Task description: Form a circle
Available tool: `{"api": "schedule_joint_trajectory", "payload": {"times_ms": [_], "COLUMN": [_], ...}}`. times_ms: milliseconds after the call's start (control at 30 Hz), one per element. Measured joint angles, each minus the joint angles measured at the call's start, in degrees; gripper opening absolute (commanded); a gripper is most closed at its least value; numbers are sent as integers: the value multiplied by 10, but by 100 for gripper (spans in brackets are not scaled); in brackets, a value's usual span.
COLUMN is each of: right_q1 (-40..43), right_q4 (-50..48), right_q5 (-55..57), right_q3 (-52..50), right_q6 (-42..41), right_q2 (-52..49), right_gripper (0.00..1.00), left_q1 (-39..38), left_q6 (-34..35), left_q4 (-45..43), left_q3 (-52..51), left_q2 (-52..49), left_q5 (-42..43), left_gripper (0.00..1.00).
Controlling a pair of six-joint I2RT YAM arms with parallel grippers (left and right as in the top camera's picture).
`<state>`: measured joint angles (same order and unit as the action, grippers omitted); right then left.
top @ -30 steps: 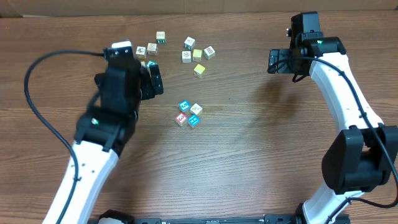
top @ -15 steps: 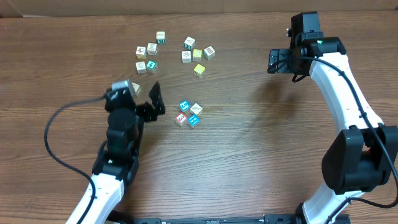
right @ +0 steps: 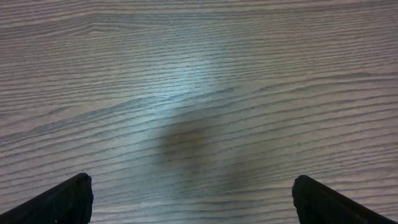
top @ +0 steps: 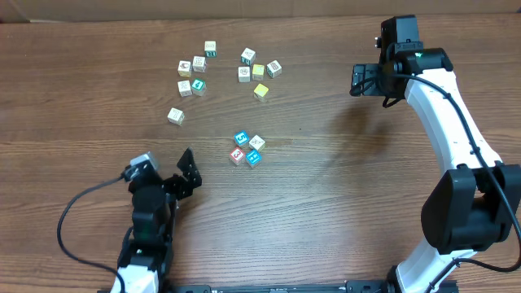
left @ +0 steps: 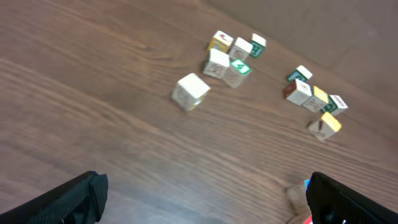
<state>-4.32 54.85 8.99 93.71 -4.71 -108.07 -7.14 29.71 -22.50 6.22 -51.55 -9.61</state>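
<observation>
The circle is a tight ring of four small cubes at the table's middle: two bright blue, one red, one cream-white. My left gripper stands open and empty, low over the table a short way left of the ring and slightly nearer the front. In the left wrist view only the circle's edge shows, beside the right finger; the left gripper holds nothing. My right gripper hangs open at the back right, far from the cubes. The right wrist view has bare wood between the open right gripper.
A lone cream cube lies left of the ring. Behind it sit a cluster of cubes with a teal-green cube, and a second cluster with yellow cubes. The table's back edge runs along the top.
My left arm has drawn back from the cube clusters toward the front left of the table, uncovering the lone cream cube. The ring and the right arm have not moved.
</observation>
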Motion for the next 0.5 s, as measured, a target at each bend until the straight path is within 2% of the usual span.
{"api": "schedule_joint_trajectory", "payload": {"times_ms": [167, 500], "right_q1": [0, 0], "right_q4": [0, 0], "right_q5": [0, 0], "right_q3": [0, 0], "right_q6": [0, 0], "right_q2": [0, 0], "right_gripper": [100, 100], "left_q1": [12, 17], "left_q6": [2, 4], "left_q4": [5, 142], "left_q3": [-44, -57], "left_q2": [59, 225], "left_q5": [0, -12], "left_gripper": [99, 100]}}
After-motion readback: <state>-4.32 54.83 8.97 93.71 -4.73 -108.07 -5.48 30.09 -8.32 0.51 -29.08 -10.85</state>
